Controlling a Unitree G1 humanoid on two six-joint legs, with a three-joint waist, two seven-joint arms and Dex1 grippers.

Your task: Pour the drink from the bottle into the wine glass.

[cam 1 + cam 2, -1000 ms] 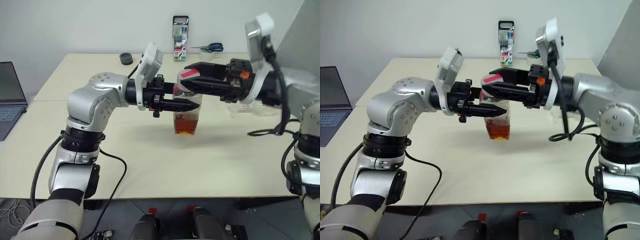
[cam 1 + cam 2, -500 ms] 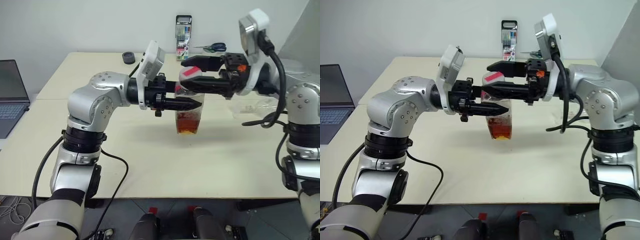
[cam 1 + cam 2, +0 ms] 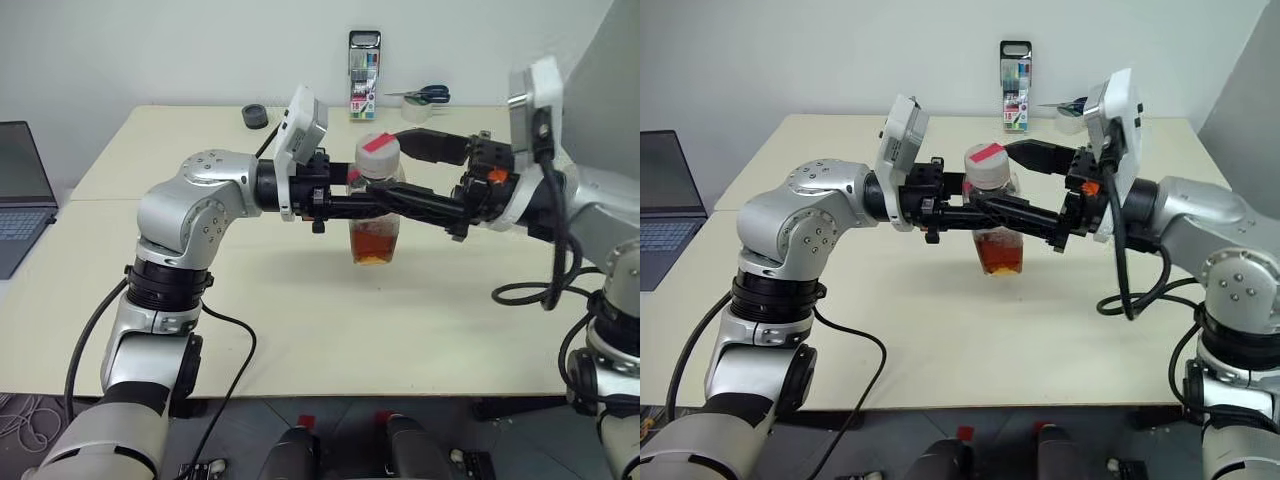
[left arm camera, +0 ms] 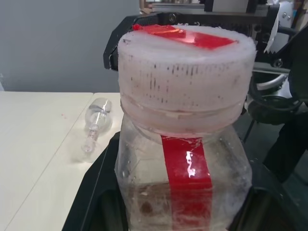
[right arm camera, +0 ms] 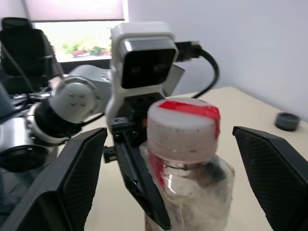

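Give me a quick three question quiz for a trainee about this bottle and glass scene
1. True or false: the cap is still on the bottle.
2. Which gripper is shut on the bottle: A. left gripper, B. right gripper?
3. How does the wine glass sit on the table?

Key: 1. True; a white cap with a red strip tops it. 2. A; the right gripper's fingers stand wide open either side of the cap. 3. Lying on its side.

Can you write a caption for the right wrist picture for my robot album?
Open right gripper straddling the capped bottle that the left gripper holds.
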